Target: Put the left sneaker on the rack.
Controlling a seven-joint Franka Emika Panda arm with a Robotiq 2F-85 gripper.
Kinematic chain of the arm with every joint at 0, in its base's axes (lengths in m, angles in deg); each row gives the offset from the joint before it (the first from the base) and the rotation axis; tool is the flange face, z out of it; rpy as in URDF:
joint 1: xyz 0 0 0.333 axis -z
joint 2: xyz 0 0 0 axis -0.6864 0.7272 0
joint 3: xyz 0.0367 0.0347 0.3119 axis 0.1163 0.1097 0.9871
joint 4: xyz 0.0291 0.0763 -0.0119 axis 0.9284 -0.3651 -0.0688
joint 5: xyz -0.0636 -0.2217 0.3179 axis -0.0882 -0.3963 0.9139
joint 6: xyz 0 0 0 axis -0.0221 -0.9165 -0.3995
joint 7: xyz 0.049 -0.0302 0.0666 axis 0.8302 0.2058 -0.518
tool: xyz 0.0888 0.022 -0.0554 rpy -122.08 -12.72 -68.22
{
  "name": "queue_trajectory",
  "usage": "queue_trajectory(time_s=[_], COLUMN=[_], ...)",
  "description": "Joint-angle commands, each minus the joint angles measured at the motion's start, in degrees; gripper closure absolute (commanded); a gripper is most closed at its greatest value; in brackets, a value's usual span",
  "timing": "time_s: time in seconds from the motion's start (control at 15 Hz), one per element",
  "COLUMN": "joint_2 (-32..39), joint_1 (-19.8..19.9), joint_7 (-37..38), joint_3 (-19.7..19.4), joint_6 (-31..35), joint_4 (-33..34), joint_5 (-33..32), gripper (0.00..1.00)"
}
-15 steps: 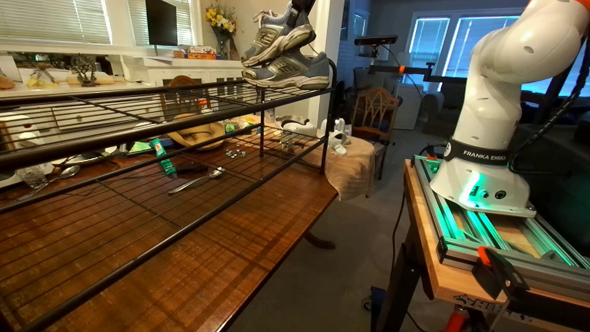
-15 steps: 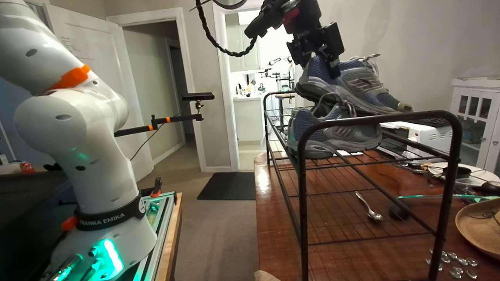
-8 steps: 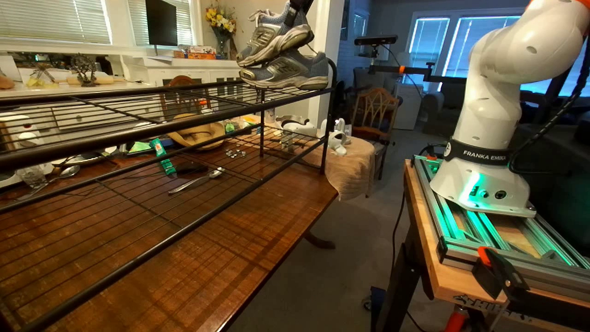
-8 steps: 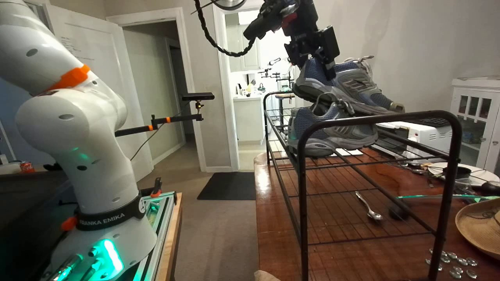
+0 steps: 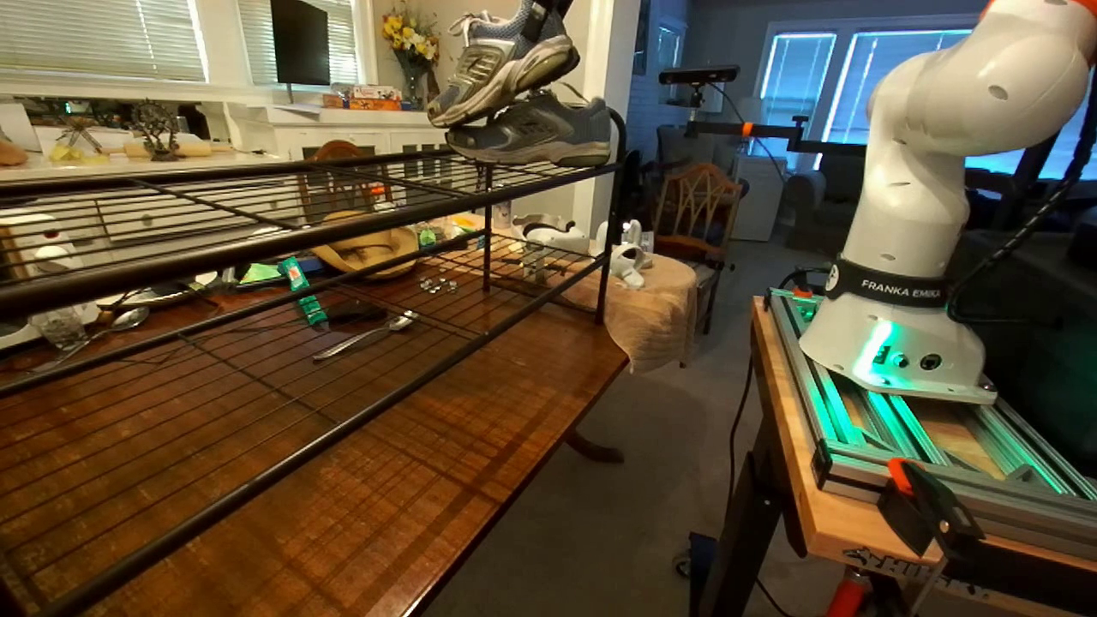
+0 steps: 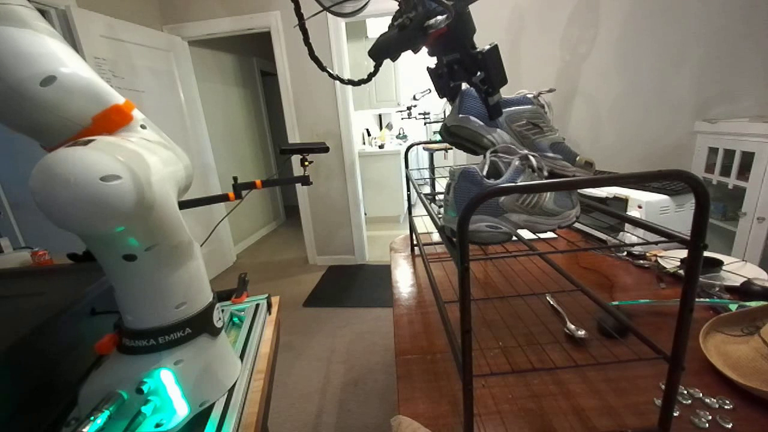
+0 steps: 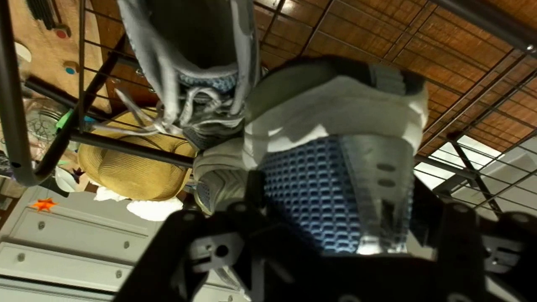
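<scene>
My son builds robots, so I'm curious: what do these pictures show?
The white robot arm ends in an end effector, a two-fingered mechanical hand. Two pictures are taken from different spots outside it; the third looks out from its wrist. The end effector grips a grey-blue sneaker by the heel, toe tilted down. A similar sneaker sits below it, on the top shelf of a dark wire rack. The rack stands on a wooden table, where a straw hat also lies.
</scene>
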Motion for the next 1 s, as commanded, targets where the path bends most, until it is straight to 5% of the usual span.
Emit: queue_trajectory(time_s=[0.0, 0.93], joint_2=[-0.73, -2.43], joint_1=[-1.70, -7.30], joint_7=[-0.81, -8.15], joint_3=[0.42, -1.02], joint_6=[2.14, -1.72], joint_4=[-1.01, -5.00], joint_5=[2.90, 10.98], gripper=[0.47, 0.47])
